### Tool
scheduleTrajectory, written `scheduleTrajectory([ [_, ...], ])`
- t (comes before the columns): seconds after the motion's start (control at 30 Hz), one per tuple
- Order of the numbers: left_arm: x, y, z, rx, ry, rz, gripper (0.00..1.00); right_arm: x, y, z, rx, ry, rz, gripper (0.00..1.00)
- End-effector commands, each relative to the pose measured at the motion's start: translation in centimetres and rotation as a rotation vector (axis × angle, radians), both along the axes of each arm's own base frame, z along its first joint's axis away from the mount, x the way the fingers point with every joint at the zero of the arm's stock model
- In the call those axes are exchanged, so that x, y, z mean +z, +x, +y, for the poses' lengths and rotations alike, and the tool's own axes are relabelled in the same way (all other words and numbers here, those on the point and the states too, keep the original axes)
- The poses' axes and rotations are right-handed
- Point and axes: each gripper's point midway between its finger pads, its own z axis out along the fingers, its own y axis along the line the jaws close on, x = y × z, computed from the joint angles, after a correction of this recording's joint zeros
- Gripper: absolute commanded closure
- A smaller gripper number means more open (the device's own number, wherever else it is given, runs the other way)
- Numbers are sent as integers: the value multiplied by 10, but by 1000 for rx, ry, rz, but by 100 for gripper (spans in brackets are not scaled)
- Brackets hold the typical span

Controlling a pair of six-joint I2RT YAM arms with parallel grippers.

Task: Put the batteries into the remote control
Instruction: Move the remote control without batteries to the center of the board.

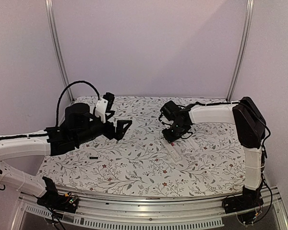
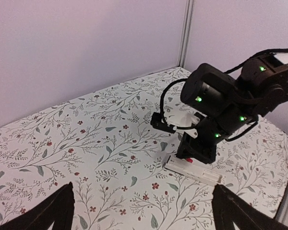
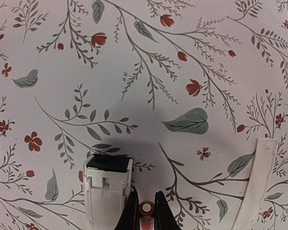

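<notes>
The white remote control (image 1: 174, 152) lies on the flowered cloth right of centre, compartment side up. It also shows in the left wrist view (image 2: 196, 169) and in the right wrist view (image 3: 107, 191), where its black-patched end points away. My right gripper (image 3: 145, 213) is shut on a red battery (image 3: 145, 209) and holds it end-on, just right of the remote's black end. From above, my right gripper (image 1: 172, 138) is over the remote's far end. My left gripper (image 1: 125, 125) hovers open and empty left of centre, and its fingers (image 2: 57, 211) are spread wide.
A thin white cover strip (image 3: 259, 184) lies on the cloth right of the remote. A small dark item (image 1: 93, 157) lies on the cloth at the left, too small to identify. The table's metal rail (image 1: 149, 211) runs along the near edge.
</notes>
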Motion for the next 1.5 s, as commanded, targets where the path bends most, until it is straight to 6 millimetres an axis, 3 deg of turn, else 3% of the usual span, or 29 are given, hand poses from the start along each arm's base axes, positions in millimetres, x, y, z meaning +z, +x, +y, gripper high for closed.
scheduleTrajectory([
  [0.0,-8,2,13,31,38,2,0,-9,-14,14,54,75,88,100],
  [0.37,-12,-1,13,3,68,2,0,-3,-40,36,80,227,180,100],
  [0.47,-22,-16,-5,-154,119,-10,0,21,-39,44,138,268,149,100],
  [0.57,-45,-38,-27,-372,219,-42,0,53,-40,50,232,311,99,100],
  [0.6,-51,-42,-33,-428,254,-57,1,64,-39,47,248,322,76,100],
  [0.77,-81,-43,-66,-700,461,-200,0,85,-24,16,188,312,34,100],
  [0.9,-118,-26,-97,-929,631,-234,2,100,-21,-7,132,337,8,100],
  [1.03,-154,10,-121,-1051,720,-178,6,95,-26,-28,94,306,2,100],
  [1.13,-180,20,-133,-1143,772,-138,8,92,-33,-44,73,300,6,100],
  [1.3,-194,24,-137,-1254,791,-81,8,102,-35,-60,49,316,-19,100],
  [1.47,-237,41,-116,-1255,1048,-92,7,109,-35,-62,50,331,-35,100],
])
